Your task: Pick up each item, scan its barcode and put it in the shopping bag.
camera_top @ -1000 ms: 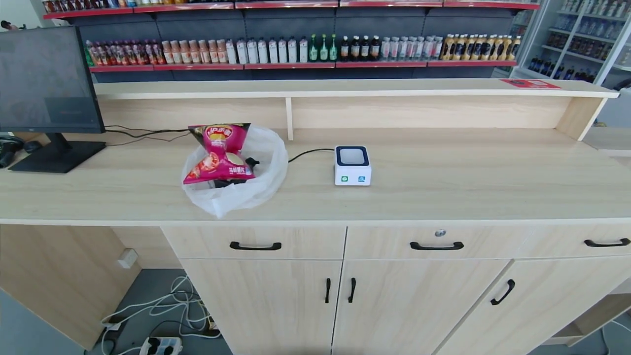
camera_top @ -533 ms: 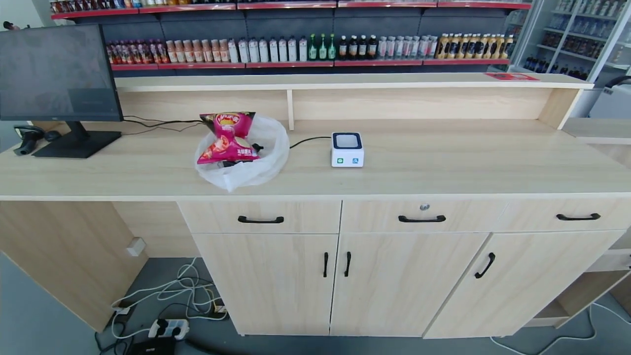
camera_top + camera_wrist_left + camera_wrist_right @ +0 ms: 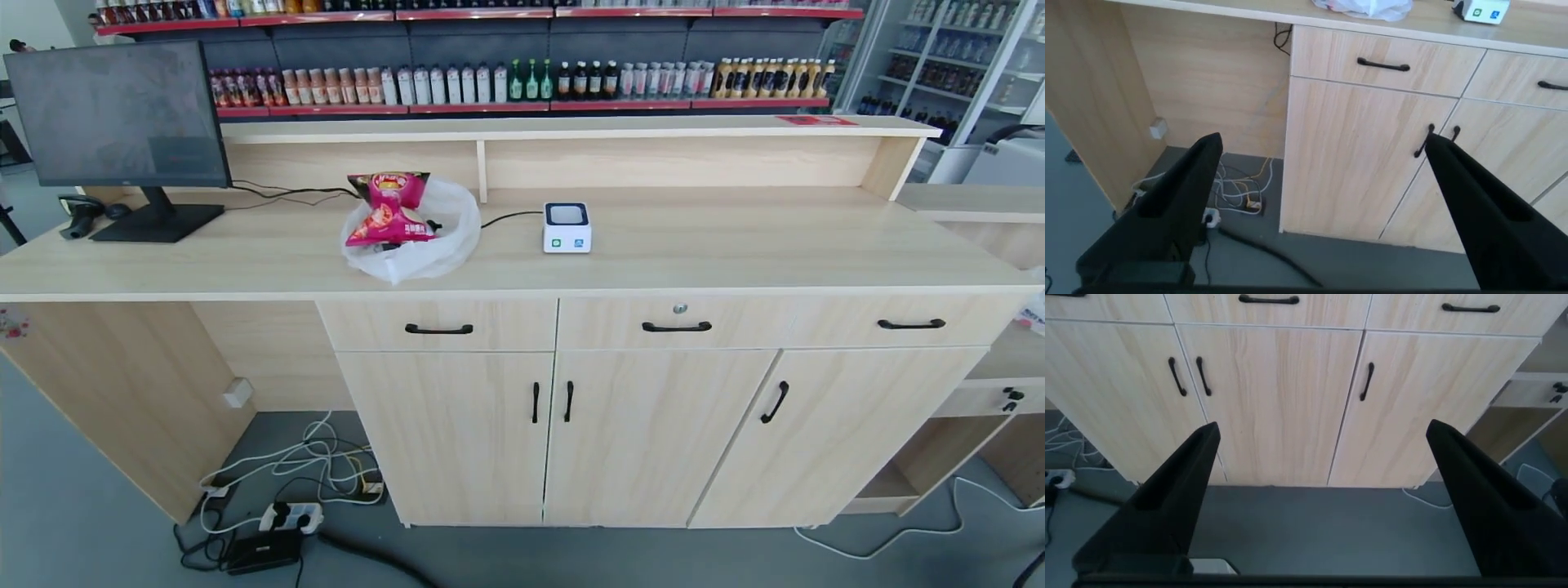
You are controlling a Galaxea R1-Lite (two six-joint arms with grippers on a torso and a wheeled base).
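Backs away from the counter over the last second, the whole head view shifting with it; leaves everything on top where it lies. Holds the left tool wide and empty, low before the cabinet doors; holds the right tool just as wide and empty, low over bare floor. Risks snagging on the floor cables and power strip below the counter's left end if rolling back in on that side. Risks clipping the drawer handles if raising either arm close to the front. Finds open floor at centre and right. Up on the counter, finds the pink chip packet standing in the mouth of the shopping bag, not sunk in; could tip it out over the rim by nudging the thin plastic. Keeps the scanner just right of the bag, apart from it, its cable trailing behind. Meets the monitor at far left and the raised back ledge as the limit of reach.
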